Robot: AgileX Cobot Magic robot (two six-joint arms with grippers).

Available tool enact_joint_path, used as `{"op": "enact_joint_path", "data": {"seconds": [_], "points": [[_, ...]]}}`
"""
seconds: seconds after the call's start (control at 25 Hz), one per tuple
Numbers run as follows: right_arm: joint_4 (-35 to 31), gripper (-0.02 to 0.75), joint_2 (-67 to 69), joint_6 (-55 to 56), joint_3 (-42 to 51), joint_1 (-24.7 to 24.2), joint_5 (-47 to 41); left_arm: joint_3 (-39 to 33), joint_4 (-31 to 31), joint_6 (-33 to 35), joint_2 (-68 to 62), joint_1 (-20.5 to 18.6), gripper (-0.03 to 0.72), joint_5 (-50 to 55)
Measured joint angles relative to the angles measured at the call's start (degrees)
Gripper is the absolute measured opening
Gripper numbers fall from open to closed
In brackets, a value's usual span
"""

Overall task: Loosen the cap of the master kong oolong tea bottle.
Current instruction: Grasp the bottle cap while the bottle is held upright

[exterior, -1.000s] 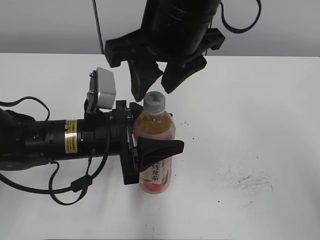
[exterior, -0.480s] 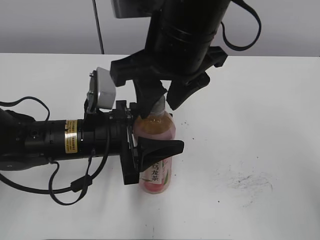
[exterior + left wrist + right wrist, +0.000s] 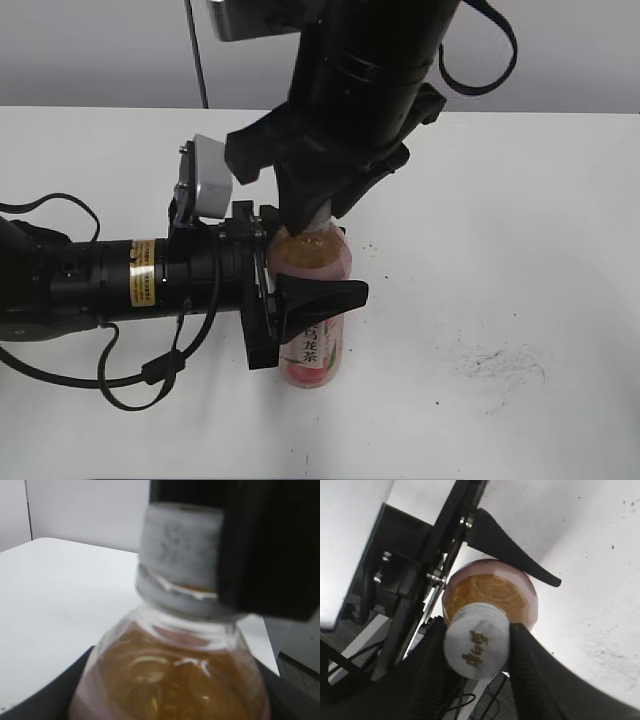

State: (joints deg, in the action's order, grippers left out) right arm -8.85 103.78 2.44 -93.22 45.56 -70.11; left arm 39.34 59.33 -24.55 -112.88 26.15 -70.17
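Note:
The master kong oolong tea bottle (image 3: pixel 312 345) stands upright on the white table (image 3: pixel 520 220), its pink label facing front. My left gripper (image 3: pixel 318 288) reaches in from the left and is shut on the bottle's upper body; in the left wrist view its fingers (image 3: pixel 75 692) flank the amber shoulder (image 3: pixel 170 675). My right gripper (image 3: pixel 318 215) comes down from above and is shut on the cap, which it hides in the exterior view. The white ribbed cap shows in the left wrist view (image 3: pixel 180 545) and in the right wrist view (image 3: pixel 476 642), between the two black fingers (image 3: pixel 527 655).
The left arm's black body and silver wrist camera (image 3: pixel 205 180) lie across the table's left side, with cables (image 3: pixel 150 375) trailing. Dark scuff marks (image 3: pixel 495 365) sit at the front right. A grey wall runs behind the far edge.
My right gripper has come down from above the bottle and its fingers have closed around the cap, hiding it. The left gripper and the bottle have not moved.

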Motion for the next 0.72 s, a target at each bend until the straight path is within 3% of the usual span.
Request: {"op": "enact_joint_path", "data": {"seconds": [0.24, 0.72], "points": [[0.0, 0.281, 0.0, -19.9, 0.0, 0.0, 0.1, 0.0, 0.2, 0.1, 0.0, 0.0, 0.445, -0.1], [0.1, 0.279, 0.4, -91.6, -2.3, 0.0, -1.3, 0.0, 1.1, 0.6, 0.0, 0.0, 0.445, -0.5]]}}
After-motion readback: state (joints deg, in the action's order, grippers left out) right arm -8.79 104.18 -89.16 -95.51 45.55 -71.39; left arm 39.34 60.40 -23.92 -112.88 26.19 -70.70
